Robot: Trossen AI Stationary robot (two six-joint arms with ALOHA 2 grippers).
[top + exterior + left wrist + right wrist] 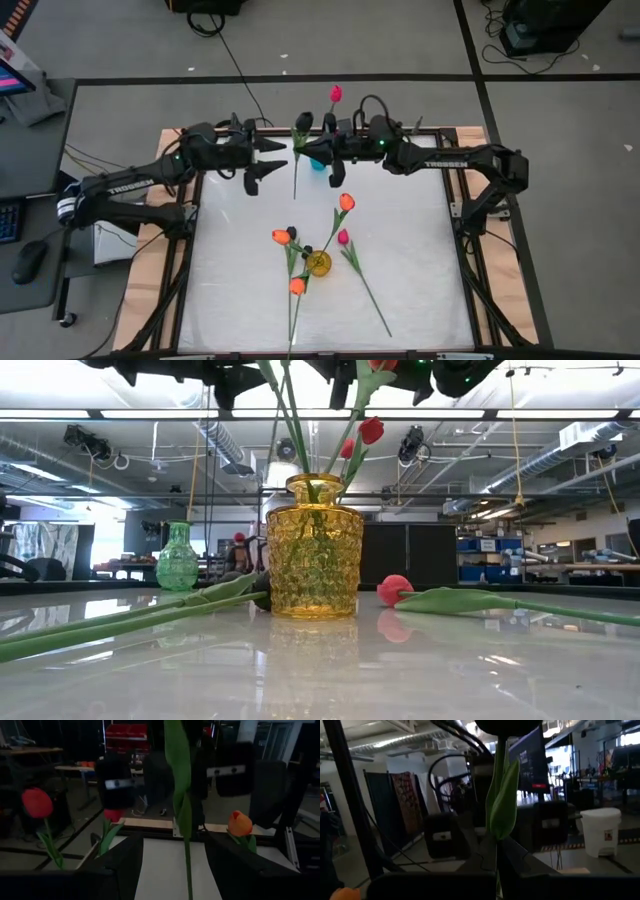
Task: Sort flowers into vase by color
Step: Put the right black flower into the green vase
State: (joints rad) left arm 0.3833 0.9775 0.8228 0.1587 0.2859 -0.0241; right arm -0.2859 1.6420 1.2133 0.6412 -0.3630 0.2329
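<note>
Your left arm reached in over the far left of the bench, and its left gripper [271, 162] had the jaws standing partway open with nothing between them. Just beside its tips hung the stem of the one lifted flower. Your right gripper [304, 150] came in from the right to meet it, with the jaws closed tight on the stem of that dark tulip [336, 94]. The bud pointed past the far edge of the bench [420, 300], and the stem's loose end trailed toward the middle.

You could count six more flowers lower on the bench, which made eight in all with the pink one at the far edge. From left to right there was one orange tulip [281, 237] with two dark buds [292, 231] right beside it. A second orange tulip [297, 286] sat nearer the front edge. Then came the single yellow vase [319, 263]. One pink tulip [343, 237] lay flat just to the vase's right, with its stem running toward the front right. A third orange tulip [346, 201] stood above the vase, and its stem led down into it.

That made three orange, two pink and three dark. From bench level you could also see a second vase, a green one [177, 558], standing farther back on the left.
</note>
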